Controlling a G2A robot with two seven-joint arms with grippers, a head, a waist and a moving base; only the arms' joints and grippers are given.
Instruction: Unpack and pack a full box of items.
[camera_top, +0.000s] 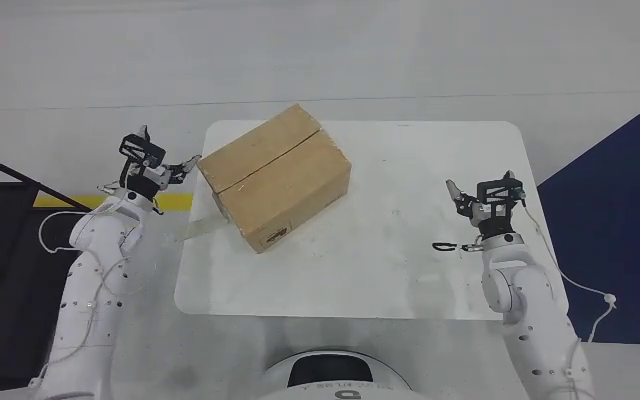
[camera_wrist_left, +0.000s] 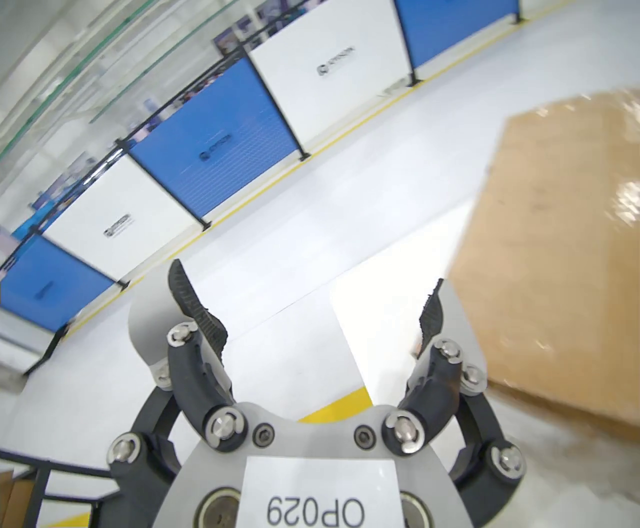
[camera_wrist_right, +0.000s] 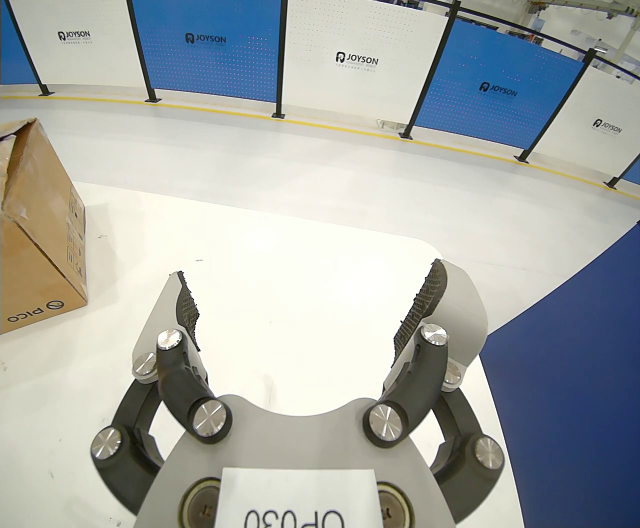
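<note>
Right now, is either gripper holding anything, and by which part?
Nothing is held: left gripper and right gripper are open and empty; the cardboard box sits ungripped.

The box is shut, its inside hidden; both wrist views cut it off.

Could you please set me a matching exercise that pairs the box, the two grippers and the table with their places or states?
Things:
1. cardboard box
2. left gripper
3. right gripper
4. table

Places or states:
A. open, above bare tabletop, well apart from the box
B. flaps shut, standing on the table's left part
C. open, close beside one end of the box
D. white, with rounded corners

Pairs: 1-B, 2-C, 3-A, 4-D
</note>
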